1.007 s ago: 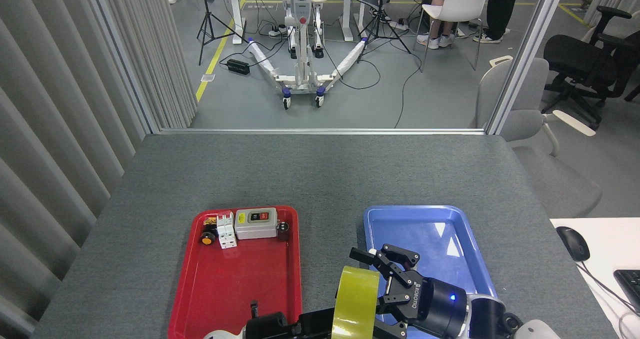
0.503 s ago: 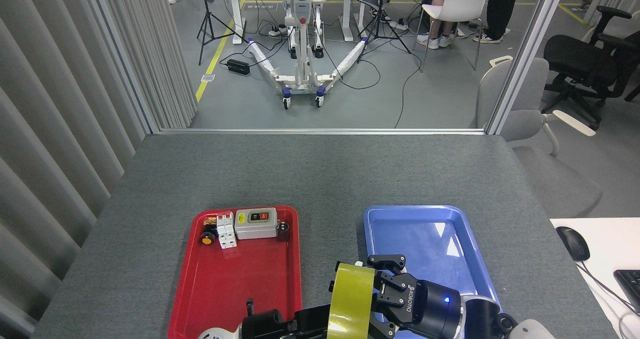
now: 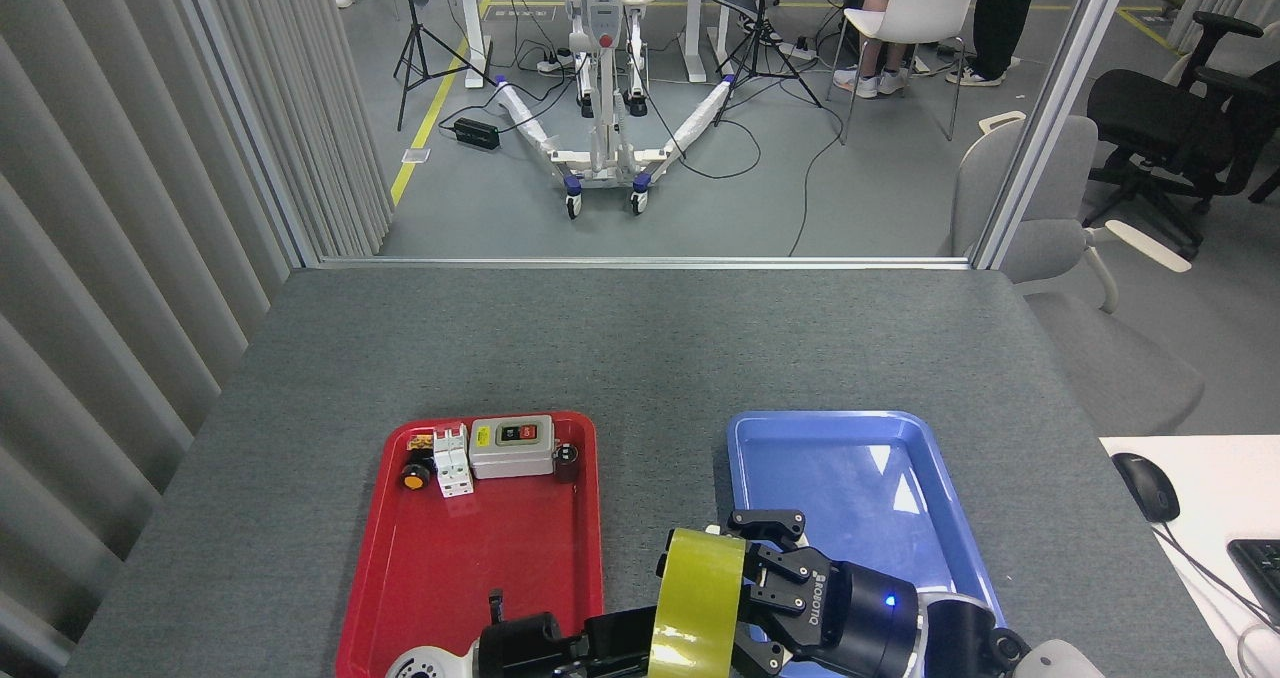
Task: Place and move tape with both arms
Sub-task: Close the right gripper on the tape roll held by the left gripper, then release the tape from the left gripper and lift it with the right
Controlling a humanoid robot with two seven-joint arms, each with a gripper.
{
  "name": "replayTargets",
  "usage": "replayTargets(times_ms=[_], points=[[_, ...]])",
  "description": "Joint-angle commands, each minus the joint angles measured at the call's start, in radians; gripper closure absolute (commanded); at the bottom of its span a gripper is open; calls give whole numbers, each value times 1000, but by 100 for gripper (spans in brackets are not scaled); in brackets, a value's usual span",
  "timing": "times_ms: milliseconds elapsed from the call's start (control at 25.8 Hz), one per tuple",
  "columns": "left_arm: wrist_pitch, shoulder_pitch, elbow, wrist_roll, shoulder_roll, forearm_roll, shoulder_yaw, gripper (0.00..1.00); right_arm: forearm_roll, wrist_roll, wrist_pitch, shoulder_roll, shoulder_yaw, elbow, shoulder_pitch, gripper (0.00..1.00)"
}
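Between the two trays, low at the near edge of the head view, the tape (image 3: 696, 603) stands on edge in the air, its yellow band facing the camera, held up over the strip of grey table (image 3: 640, 348) that separates the red tray (image 3: 470, 568) from the blue tray (image 3: 850, 458). The right gripper (image 3: 745, 583) comes in from the lower right, black with white ROBOTIQ lettering and a small blue light on its body; its fingers (image 3: 768, 524) are drawn in against the right side of the roll, one reaching over the top edge, so it appears to have closed around the tape. The left gripper (image 3: 625, 643) enters from the bottom left, its dark body pressed up to the roll's left side; its fingertips are hidden behind the tape, so I cannot tell how far apart they are or whether they have any hold. At the far end of the red tray sit a grey switch box (image 3: 511, 447), a white breaker (image 3: 452, 461) and a small yellow-capped button (image 3: 414, 476). On the white desk at the right edge lies a black computer mouse (image 3: 1146, 486).
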Motion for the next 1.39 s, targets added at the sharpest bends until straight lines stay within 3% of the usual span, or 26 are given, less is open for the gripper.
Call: replayTargets(times_ms=[0, 39, 77, 116, 1084, 1355], points=[[-1, -3, 11, 22, -1, 0, 5, 100, 1, 11, -5, 3, 4, 6, -1, 72], [-1, -3, 11, 22, -1, 0, 5, 95, 1, 11, -5, 3, 7, 8, -1, 72], [-1, -3, 11, 22, -1, 0, 5, 57, 1, 11, -5, 3, 9, 8, -1, 72], [-1, -5, 12, 21, -1, 1, 7, 0, 1, 11, -5, 3, 10, 8, -1, 72], [-4, -22, 51, 28, -10, 0, 45, 0, -1, 11, -33, 3, 3, 19, -1, 73], [-43, -23, 93, 87, -26, 0, 148, 0, -2, 11, -35, 1, 0, 20, 2, 74]])
